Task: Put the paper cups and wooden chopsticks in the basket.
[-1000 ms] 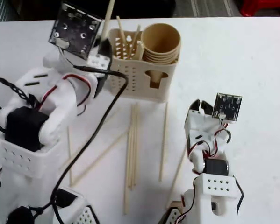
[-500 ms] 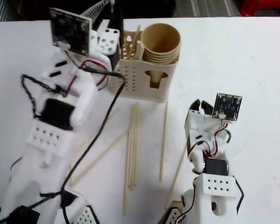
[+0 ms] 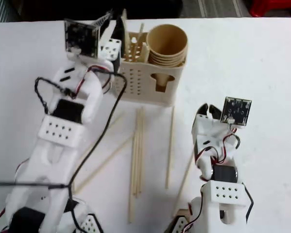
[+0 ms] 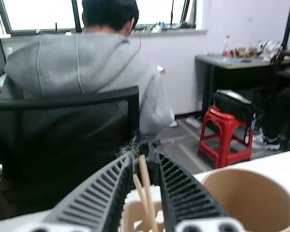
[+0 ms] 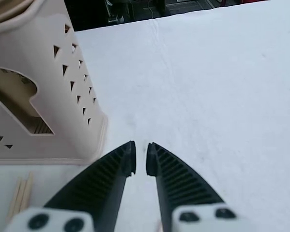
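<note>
Left tool (image 4: pixel 145 151) moved farther over basket (image 3: pixel 145 87) rear corner than before, jaws parted, wooden chopstick (image 3: pixel 125 24) let go, chopstick upright, long axis vertical, lower end in basket, right tool (image 5: pixel 140 158) unmoved, jaws nearly together, empty, over bench (image 3: pixel 242 58).

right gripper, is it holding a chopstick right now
No, the right gripper has nothing between its nearly closed jaws, just bare table beneath them.
</note>
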Robot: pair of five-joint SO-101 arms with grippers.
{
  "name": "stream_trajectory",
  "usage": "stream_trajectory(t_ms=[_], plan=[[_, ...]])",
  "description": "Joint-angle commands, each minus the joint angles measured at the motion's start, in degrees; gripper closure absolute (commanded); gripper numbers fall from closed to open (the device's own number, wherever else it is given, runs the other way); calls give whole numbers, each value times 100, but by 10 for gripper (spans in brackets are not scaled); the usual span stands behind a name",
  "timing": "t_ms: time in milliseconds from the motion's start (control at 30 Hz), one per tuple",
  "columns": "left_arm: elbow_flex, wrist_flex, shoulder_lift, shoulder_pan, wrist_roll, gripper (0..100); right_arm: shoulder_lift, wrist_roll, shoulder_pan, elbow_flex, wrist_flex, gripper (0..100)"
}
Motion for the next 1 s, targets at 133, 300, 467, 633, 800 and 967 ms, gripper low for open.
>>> stream_trajectory(t_ms=[133, 300, 467, 633, 800, 967], plan=[[-457, 220, 198, -312, 26, 902, -145, 53, -4, -53, -110, 942], [-809, 1890, -268, -426, 18, 885, -136, 53, -4, -53, -110, 942], [-1143, 3921, -716, -426, -598, 748, -145, 53, -4, -53, -110, 942], [-1336, 5248, -796, -497, -1275, 736, -127, 53, -4, -53, -110, 942], [-1037, 5881, -787, -505, -1881, 736, -110, 53, -4, -53, -110, 942], [-387, 6382, -787, -523, -2374, 697, -110, 53, -4, -53, -110, 942]])
